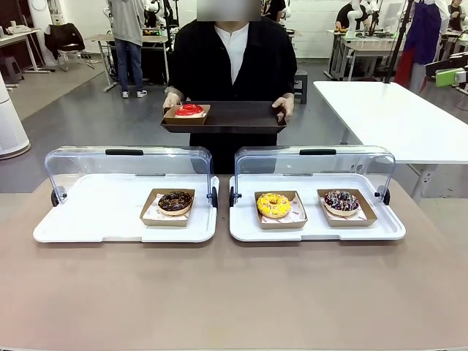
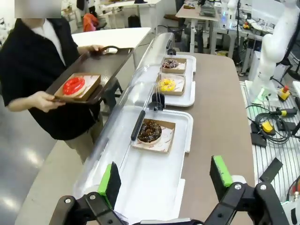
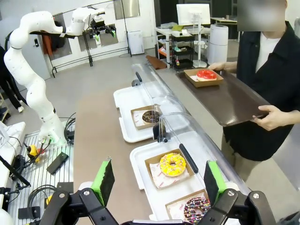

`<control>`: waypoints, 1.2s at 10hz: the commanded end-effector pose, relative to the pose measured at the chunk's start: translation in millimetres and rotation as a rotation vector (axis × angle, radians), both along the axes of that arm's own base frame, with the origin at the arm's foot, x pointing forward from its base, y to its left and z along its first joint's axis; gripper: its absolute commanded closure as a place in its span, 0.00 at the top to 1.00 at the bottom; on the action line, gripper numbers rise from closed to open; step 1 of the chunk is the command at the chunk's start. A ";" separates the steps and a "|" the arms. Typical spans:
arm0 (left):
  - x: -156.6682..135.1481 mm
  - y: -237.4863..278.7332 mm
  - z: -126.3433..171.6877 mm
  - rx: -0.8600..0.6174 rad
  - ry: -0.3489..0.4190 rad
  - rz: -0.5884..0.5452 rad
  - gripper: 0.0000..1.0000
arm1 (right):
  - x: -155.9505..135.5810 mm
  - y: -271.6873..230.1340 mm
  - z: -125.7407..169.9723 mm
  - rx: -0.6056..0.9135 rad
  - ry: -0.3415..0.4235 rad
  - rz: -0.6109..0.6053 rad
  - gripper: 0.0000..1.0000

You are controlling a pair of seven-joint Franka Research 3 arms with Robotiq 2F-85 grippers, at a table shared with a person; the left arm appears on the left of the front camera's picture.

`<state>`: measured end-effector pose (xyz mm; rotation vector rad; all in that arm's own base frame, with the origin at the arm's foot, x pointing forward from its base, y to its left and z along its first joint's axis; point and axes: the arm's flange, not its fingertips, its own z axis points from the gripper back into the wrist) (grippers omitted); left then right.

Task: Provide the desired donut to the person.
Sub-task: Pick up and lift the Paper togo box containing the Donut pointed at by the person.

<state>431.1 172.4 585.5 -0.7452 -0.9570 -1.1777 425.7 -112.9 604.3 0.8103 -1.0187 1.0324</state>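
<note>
The person (image 1: pixel 234 69) holds a dark tray (image 1: pixel 241 115) beyond two white trays (image 1: pixel 95 212); left gripper (image 2: pixel 165 176) and right gripper (image 3: pixel 158 180) gape empty; red donut (image 1: pixel 189 110) lies on the dark tray, brown donut (image 1: pixel 175 202), yellow donut (image 1: pixel 273 205) and sprinkled donut (image 1: pixel 341 201) on the white

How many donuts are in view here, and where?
4. A red donut on the dark tray held by the person; a chocolate donut in the left display case; a yellow donut and a dark sprinkled donut in the right display case. None seems hidden.
</note>
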 end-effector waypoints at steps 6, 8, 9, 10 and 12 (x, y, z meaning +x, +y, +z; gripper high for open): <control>19.5 1.1 5.9 -0.009 -0.009 -0.016 1.00 | 1.6 1.2 0.9 0.018 -0.008 0.003 1.00; 19.5 1.1 5.9 -0.009 -0.009 -0.016 1.00 | 1.6 1.2 0.9 0.018 -0.008 0.003 1.00; 19.5 1.1 5.9 -0.009 -0.009 -0.016 1.00 | 1.6 1.2 0.9 0.018 -0.008 0.003 1.00; 19.5 1.1 5.9 -0.009 -0.009 -0.016 1.00 | 1.6 1.2 0.9 0.018 -0.008 0.003 1.00; 19.5 1.1 5.9 -0.009 -0.009 -0.016 1.00 | 1.6 1.2 0.9 0.018 -0.008 0.003 1.00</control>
